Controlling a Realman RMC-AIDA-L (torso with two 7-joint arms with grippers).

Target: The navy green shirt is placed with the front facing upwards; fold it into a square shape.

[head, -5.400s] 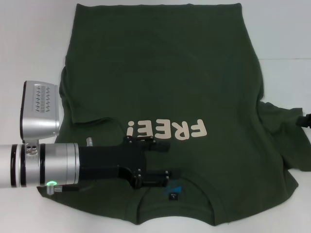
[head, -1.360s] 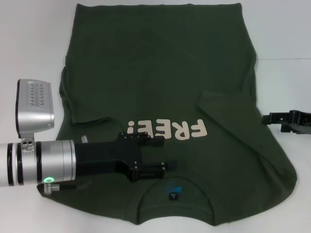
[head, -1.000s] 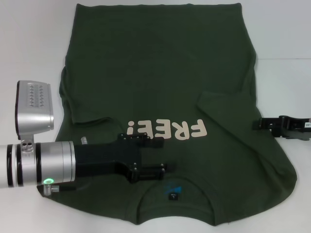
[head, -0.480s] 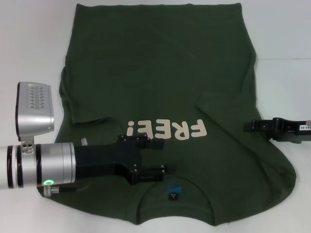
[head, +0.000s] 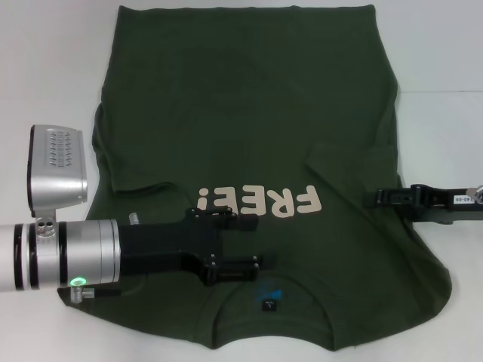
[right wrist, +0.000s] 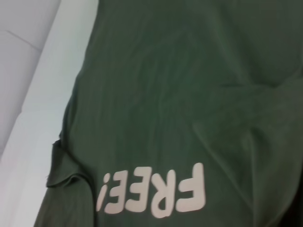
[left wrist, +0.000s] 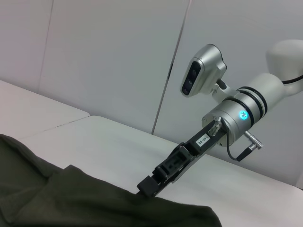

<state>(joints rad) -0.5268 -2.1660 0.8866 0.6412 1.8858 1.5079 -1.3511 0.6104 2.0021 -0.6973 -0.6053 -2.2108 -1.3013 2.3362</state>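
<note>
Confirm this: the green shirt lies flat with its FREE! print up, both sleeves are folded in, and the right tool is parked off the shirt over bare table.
Wrong on one point: the right tool is not over bare table. The head view shows it reaching in over the right side of the green shirt, beside the folded-in right sleeve. The FREE! print is up, and the left sleeve is folded in too.

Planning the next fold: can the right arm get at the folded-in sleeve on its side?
Probably yes. The right gripper is already over the shirt edge beside that sleeve, with nothing lying between them.
</note>
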